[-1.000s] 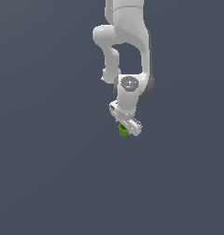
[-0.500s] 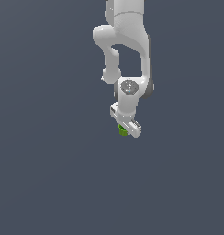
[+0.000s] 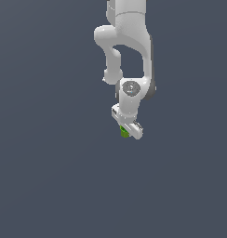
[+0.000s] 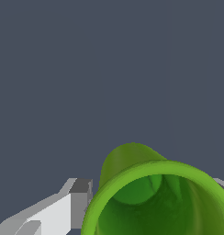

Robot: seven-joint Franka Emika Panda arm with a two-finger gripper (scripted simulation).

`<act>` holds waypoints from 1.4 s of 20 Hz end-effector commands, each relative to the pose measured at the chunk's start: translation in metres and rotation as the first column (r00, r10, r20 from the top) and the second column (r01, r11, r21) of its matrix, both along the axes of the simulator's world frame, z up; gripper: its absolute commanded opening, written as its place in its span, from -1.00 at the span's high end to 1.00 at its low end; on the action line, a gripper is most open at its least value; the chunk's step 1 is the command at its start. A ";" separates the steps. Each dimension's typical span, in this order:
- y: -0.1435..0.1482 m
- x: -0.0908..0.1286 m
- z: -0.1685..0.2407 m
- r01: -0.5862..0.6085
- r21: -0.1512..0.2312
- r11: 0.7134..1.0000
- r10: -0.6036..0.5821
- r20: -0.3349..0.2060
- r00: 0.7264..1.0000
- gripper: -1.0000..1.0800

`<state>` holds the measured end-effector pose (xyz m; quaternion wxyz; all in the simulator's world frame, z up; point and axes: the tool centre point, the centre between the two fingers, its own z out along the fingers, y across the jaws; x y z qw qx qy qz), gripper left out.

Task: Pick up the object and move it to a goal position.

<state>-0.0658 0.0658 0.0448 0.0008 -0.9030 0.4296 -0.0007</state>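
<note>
The object (image 4: 159, 202) is a small bright green cup-like cylinder, hollow inside, with a flared mouth whose rim catches more light than the shaded inner wall; in the wrist view its open top fills much of the frame and a narrower green body recedes behind the rim. In the exterior view only a sliver of the object (image 3: 124, 132) shows, poking out beside the white gripper (image 3: 129, 130), which is clearly wider than the cup. The gripper (image 4: 153, 202) is clamped on the cup: one white finger with a dark grey pad (image 4: 79, 202) presses against the rim on one side, and a sliver of the other finger shows at the opposite side of the rim. The cup sits between the fingers below the white arm (image 3: 129, 51), near the middle of the plain dark grey worktop (image 3: 50, 176), a little toward the exterior view's right; whether it touches the surface or hangs just above it cannot be told. Compared with a second ago, the arm's posture looks much the same, and the gripper with its green cup appears at nearly the same spot, with any shift very slight.
</note>
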 end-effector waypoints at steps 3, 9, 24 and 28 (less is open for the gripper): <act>0.000 0.001 0.009 0.001 0.000 1.000 -0.001 0.000 1.000 1.00; 0.000 0.003 0.040 0.001 0.000 1.000 -0.001 -0.001 1.000 1.00; 0.002 0.015 0.186 0.003 -0.002 1.000 -0.003 -0.001 1.000 1.00; 0.002 0.019 0.228 0.003 -0.003 1.000 -0.003 -0.001 1.000 1.00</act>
